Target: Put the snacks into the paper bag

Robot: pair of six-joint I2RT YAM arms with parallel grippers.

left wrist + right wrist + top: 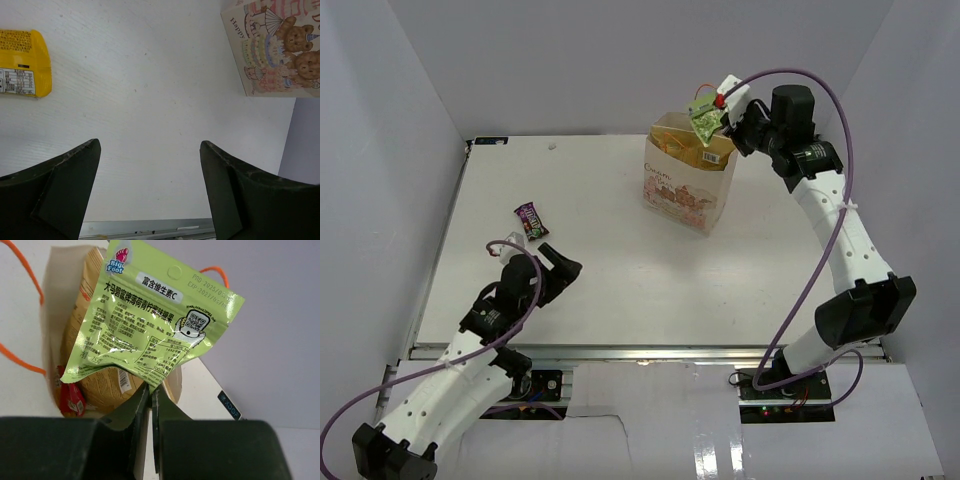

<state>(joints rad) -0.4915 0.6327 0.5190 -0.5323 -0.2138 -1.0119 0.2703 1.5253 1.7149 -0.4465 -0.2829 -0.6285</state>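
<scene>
Your right gripper is pinching the green packet just over the bag, with chips already inside. Your left gripper is gaping open; the purple packet is lying on the table.

At the top of my right wrist view, the green packet is glossy plastic film, creased, with pale glints across its print. Beneath it the paper bag is matt white paper with thin orange cord handles. Its printed front looks smooth and flat at the upper right of my left wrist view. Inside, the large chip bag is satiny film, and a red packet shines. The yellow packet, upper left, is slick plastic. The counter is matt white with a faint ribbed grain. The fingers of my left claw are dark matt plastic, scuffed pale at the edges.
</scene>
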